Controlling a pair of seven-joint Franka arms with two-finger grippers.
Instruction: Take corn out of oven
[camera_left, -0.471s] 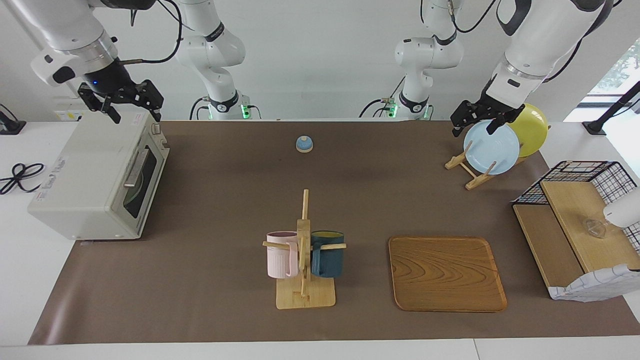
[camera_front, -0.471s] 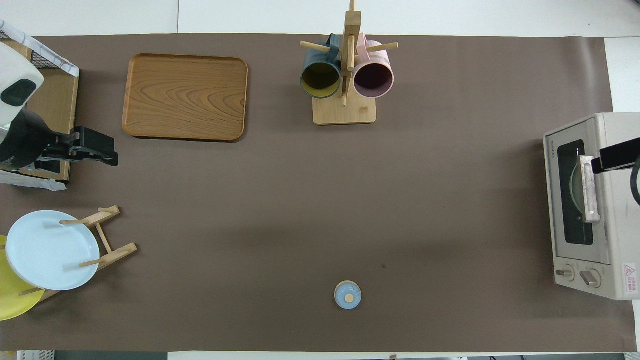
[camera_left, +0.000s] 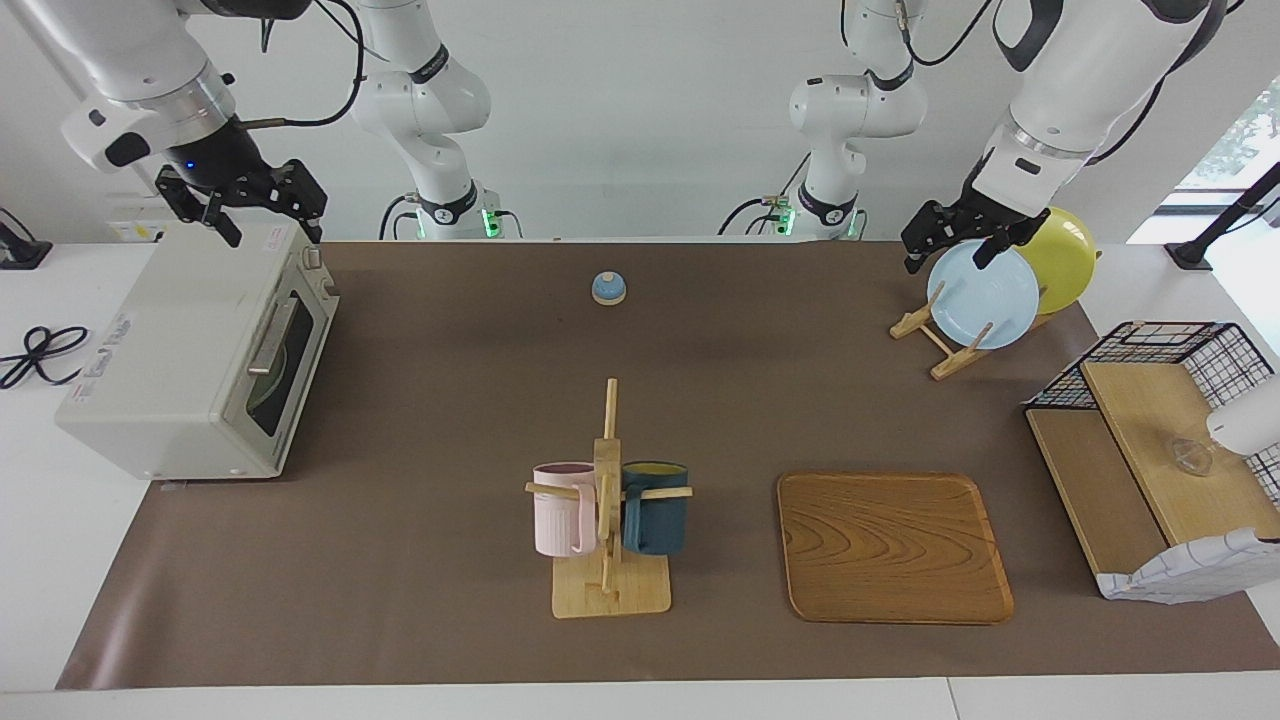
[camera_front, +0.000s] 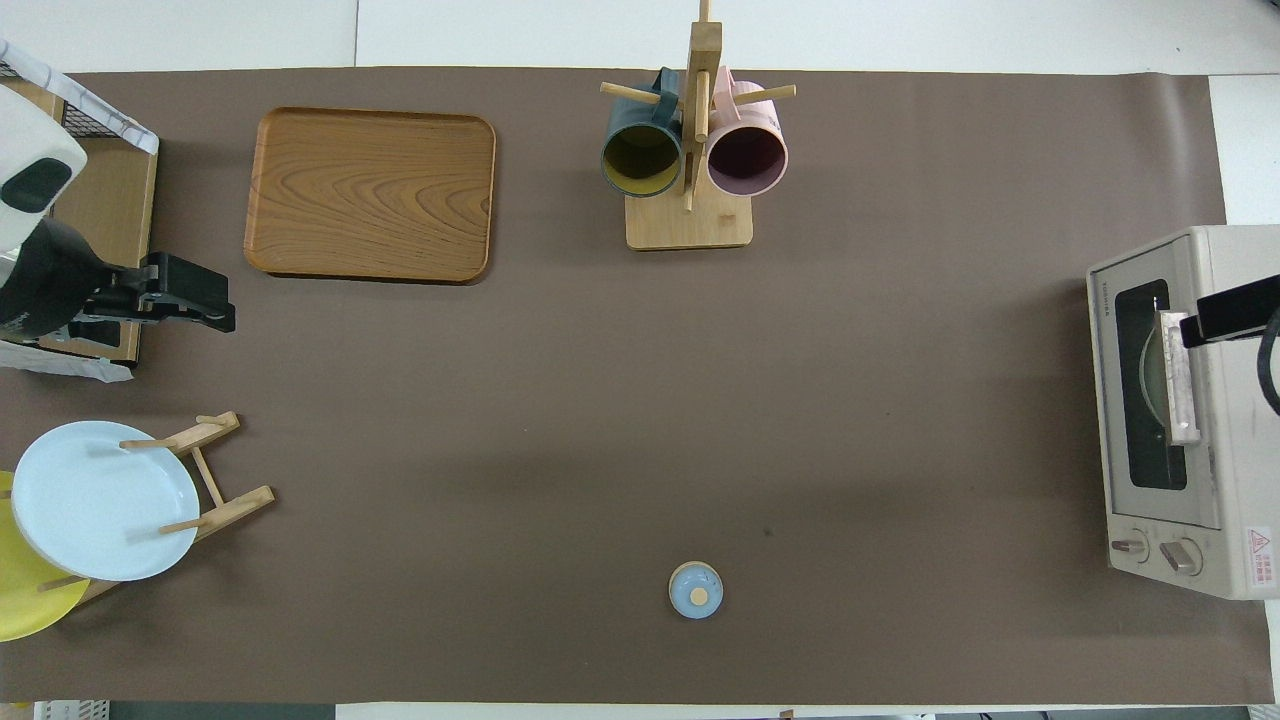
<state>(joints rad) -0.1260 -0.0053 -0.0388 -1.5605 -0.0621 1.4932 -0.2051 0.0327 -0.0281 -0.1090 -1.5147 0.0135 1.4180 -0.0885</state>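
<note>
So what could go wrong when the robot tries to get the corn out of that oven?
The oven door is closed, so the bar handle must be pulled first; the right gripper, open above the oven's top, could slip off it. The corn cannot be seen through the dark glass, so the reach inside may be a guess. The left gripper hangs open over bare table near the blue plate in its rack; a careless move could knock it.

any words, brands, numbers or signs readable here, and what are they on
Brand word on the oven door frame, above the glass: too small to read.
Print on the oven's side panel: too blurred to read.
Red and white warning sticker beside the oven's knobs: a sign with small print, not readable.
No other text shows.
</note>
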